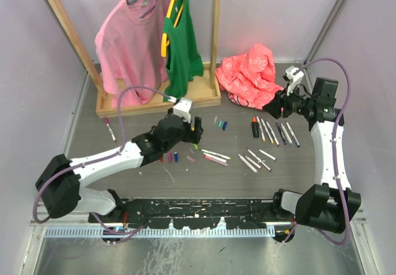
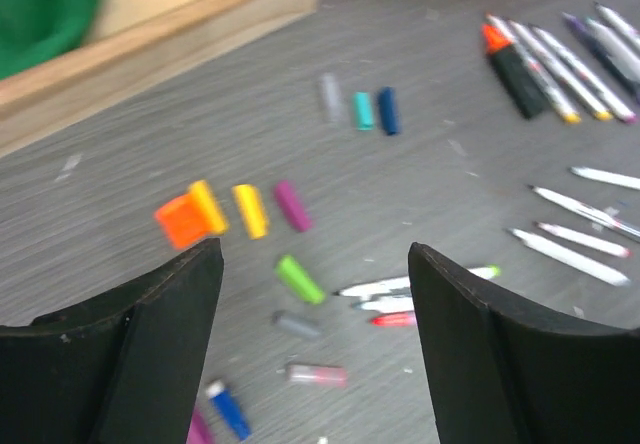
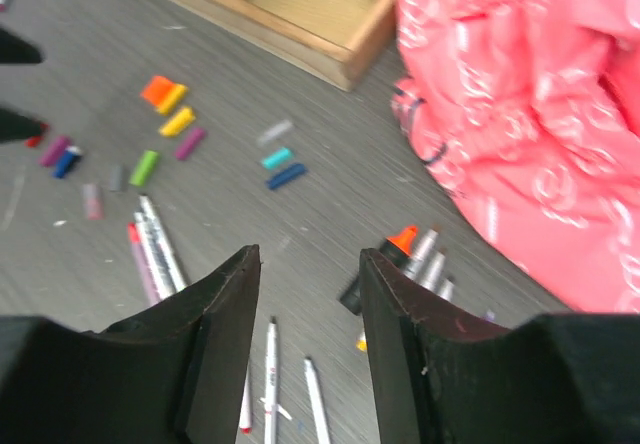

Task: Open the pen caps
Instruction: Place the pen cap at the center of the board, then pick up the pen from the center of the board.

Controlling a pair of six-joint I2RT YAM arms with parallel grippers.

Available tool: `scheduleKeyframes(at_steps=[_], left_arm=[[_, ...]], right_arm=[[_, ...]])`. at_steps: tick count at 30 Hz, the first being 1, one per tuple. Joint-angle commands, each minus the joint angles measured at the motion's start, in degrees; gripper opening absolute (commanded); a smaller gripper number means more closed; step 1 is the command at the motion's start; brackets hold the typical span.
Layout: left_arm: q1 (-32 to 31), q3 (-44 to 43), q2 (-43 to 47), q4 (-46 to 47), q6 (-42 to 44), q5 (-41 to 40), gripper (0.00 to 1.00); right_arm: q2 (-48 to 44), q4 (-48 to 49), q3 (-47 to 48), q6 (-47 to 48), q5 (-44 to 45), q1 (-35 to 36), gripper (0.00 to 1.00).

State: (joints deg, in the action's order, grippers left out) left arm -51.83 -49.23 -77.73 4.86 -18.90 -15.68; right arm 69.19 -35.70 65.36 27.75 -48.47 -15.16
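Pen caps [image 2: 250, 210] lie loose on the grey table [image 1: 291, 176], scattered near its middle in front of the wooden clothes rack [image 1: 215, 33]. In the left wrist view an orange cap [image 2: 180, 221], two yellow ones and a purple cap [image 2: 292, 205] sit side by side in a short row. A green cap [image 2: 299, 278] and a grey cap [image 2: 296, 324] lie just nearer the camera, and a blue cap [image 2: 228, 409] lies close to the bottom edge. Farther off, a pale grey one, a teal cap [image 2: 363, 110] and a dark blue cap [image 2: 387, 110] lie side by side. The pens [image 1: 276, 131], thin and white-barrelled, lie mostly in a row to the right, beside a stubby black highlighter [image 1: 255, 127] whose orange cap is off. More of them lie loose between that row and the caps, and a single one lies well apart at the far left. The left gripper [image 2: 315, 254] hovers over the cluster of caps with its jaws spread wide and nothing between them. The right gripper [image 3: 308, 261] hangs above the far end of the pen row, near a crumpled pink plastic bag [image 1: 250, 77]; its jaws stand partly apart and hold nothing. A pink shirt [image 1: 127, 46] and a green top [image 1: 180, 39] hang on the rack.
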Motion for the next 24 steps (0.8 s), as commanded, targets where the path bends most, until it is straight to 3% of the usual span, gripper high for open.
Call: scheduleKeyframes(at_steps=[1, 9, 11, 18, 24], left_arm=[[4.82, 4.30, 5.57, -4.38, -2.45, -10.36, 0.77], [20.28, 14.32, 13.93, -9.28, -9.23, -10.25, 0.86], [24.30, 15.81, 14.98, -9.96, -9.31, -10.14, 0.95], [42.62, 17.83, 14.79, -13.09, -12.38, -3.01, 0.97], [51.18, 15.22, 10.13, -14.51, -15.35, -1.32, 0.99]], right_arm=[[-2.74, 5.26, -4.39, -3.40, -12.64, 0.65, 0.52], [-3.91, 5.79, -8.73, -2.15, -14.07, 0.62, 0.55], [-3.83, 5.10, -8.20, -2.41, -13.98, 0.65, 0.55], [-5.20, 4.64, -8.23, -2.43, -14.08, 0.68, 0.56], [-4.68, 4.18, -8.07, -2.53, -14.32, 0.64, 0.56]])
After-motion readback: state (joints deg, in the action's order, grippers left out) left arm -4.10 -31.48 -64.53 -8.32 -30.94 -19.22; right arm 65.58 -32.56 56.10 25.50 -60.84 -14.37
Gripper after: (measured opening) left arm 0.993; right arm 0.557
